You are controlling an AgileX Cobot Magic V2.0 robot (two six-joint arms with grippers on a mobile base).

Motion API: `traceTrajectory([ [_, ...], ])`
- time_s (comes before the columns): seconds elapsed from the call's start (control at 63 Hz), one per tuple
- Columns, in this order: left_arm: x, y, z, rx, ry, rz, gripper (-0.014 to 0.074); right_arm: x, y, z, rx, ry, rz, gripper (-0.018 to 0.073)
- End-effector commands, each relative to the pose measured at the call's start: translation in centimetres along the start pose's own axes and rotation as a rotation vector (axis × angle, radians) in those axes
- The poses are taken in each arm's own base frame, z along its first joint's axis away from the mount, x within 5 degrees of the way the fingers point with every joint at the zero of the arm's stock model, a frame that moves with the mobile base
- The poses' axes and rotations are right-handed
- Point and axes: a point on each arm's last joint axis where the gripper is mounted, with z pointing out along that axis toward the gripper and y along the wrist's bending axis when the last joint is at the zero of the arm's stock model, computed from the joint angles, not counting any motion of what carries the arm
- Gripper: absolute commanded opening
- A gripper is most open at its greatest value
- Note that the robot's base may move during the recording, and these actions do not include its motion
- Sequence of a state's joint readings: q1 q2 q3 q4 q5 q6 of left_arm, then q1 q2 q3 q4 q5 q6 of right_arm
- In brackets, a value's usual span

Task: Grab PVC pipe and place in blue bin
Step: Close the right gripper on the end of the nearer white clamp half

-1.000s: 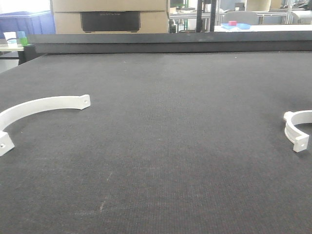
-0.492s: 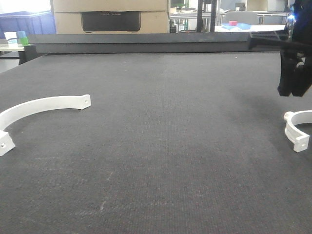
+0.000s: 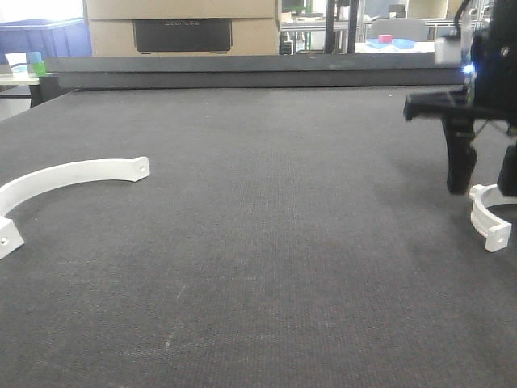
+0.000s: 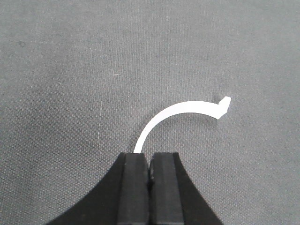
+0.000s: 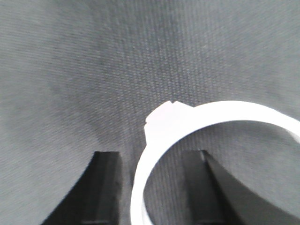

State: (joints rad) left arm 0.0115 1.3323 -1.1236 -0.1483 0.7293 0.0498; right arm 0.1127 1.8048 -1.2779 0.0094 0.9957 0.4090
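The front view looks low and level across the worktop (image 3: 266, 242), with the right end effector (image 3: 483, 191) at its right edge. Each wrist view looks down past its own end effector. The right one, nearer, shares the clamp (image 5: 159, 117) beneath with the front view.

This looks like a robotics lab or workshop. A wide tabletop (image 3: 266, 267) covered in dark grey fabric fills the view. Behind it stand a beige unit (image 3: 182, 10) with a black panel, metal-framed racks (image 3: 343, 24) and another bench (image 3: 477, 46) carrying small coloured items.

Lettering on the black panel (image 3: 182, 35) is too blurred to read.
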Motion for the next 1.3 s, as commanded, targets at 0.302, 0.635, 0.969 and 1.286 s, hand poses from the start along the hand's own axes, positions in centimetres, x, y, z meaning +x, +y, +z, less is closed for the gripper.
traceTrajectory([
  [0.302, -0.4, 0.1, -0.2, 0.003, -0.023, -0.012, -0.0111, -0.1, 0.1, 1.0, 0.007, 0.039, 0.010, 0.0113],
  [0.635, -0.2, 0.1, 0.3, 0.002, -0.004, -0.014, -0.0111, 0.3, 0.0, 1.2, 0.030, 0.091, 0.000, -0.0167],
  [0.969, -1.0, -1.1, 1.1, 0.010, 0.113, 0.005, -0.0111, 1.3, 0.7, -6.0, -0.056, -0.106, -0.138, -0.0167],
  [1.286, -2.8, -1.5, 7.5, -0.040, 0.274, 0.080, -0.0111, 2.1, 0.3, -9.1, -0.081, -0.169, -0.141, -0.0167],
])
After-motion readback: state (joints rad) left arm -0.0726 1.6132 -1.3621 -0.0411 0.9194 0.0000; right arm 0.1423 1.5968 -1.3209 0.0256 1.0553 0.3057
